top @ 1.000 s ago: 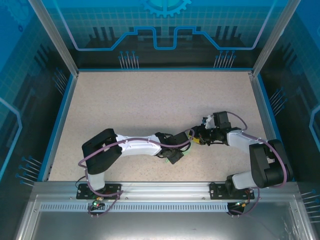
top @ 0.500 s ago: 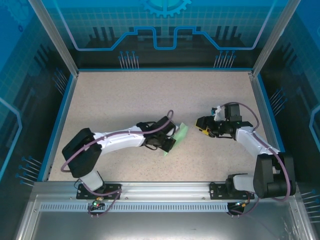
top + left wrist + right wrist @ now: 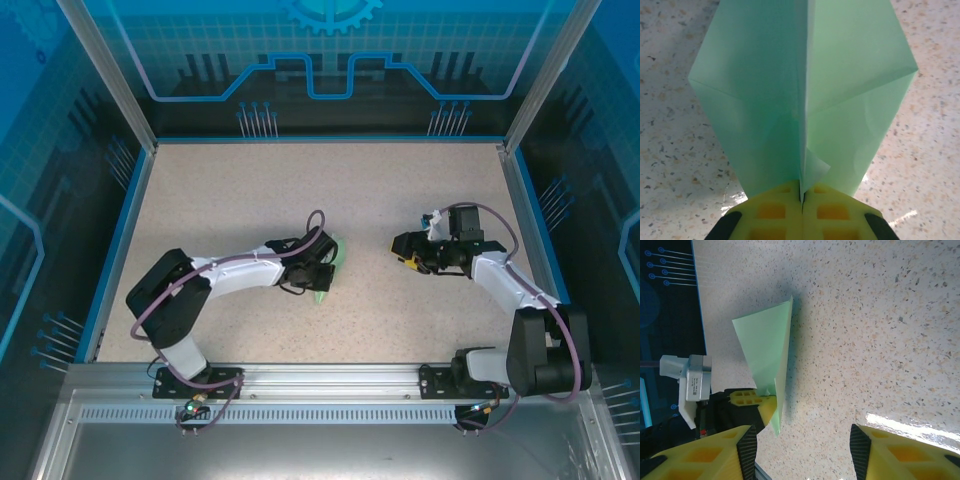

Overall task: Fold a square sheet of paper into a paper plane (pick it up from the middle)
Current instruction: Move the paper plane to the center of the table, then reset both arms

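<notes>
Pinching the pale green folded paper plane (image 3: 840, 75) in my left gripper (image 3: 802, 197), near the speckled table (image 3: 250, 190)'s middle, right gripper (image 3: 802, 450) spread empty.

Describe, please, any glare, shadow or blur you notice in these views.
Left wrist: the paper plane is sharp in the shut left pincer, small glare spots on the table beside it. Right wrist: a bright glare streak low on the table, a soft shadow by the paper plane, the open right pincer slightly blurred. Top external: even, sharp light.
</notes>
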You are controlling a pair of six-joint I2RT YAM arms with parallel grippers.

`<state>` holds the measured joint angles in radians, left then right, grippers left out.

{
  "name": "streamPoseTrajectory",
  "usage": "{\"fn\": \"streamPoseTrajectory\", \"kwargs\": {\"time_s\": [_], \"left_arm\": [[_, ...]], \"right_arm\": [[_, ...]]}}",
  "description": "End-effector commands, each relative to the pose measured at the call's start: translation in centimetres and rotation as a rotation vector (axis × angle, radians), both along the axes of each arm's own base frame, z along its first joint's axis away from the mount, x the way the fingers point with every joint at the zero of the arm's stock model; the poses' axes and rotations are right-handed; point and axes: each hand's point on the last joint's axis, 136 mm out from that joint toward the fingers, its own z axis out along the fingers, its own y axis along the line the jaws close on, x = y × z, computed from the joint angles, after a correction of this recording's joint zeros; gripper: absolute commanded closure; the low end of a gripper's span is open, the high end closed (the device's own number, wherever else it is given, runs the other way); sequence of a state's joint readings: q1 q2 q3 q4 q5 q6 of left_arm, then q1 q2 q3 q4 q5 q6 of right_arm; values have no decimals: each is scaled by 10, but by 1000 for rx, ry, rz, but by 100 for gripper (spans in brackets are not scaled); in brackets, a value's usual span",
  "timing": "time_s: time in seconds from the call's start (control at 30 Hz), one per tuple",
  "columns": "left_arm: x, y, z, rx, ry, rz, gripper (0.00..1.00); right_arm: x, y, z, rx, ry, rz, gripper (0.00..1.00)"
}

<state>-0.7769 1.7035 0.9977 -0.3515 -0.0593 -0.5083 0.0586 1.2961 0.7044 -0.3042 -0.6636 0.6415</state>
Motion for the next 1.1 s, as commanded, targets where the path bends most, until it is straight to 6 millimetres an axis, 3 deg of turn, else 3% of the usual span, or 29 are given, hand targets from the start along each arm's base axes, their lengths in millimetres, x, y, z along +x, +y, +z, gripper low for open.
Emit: {"fn": "streamPoseTrajectory", "kwargs": {"time_s": [0.0,0.3,0.53,0.8,1.07], "left_arm": [[4,5,-15,35,9,48,100],[2,9,-30,92,49,51,88],[2,8,-22,93,32,29,77],[2,-7,-7,75,5,-26,71],[10,-5,36,115,-38,-51,60]], "right_arm": [[-1,5,2,9,-7,30,45],[-2,5,1,5,-9,33,45],[-3,5,2,4,-12,31,44],[-3,5,3,6,-14,30,44],[-4,11,7,13,-37,88,44]]}}
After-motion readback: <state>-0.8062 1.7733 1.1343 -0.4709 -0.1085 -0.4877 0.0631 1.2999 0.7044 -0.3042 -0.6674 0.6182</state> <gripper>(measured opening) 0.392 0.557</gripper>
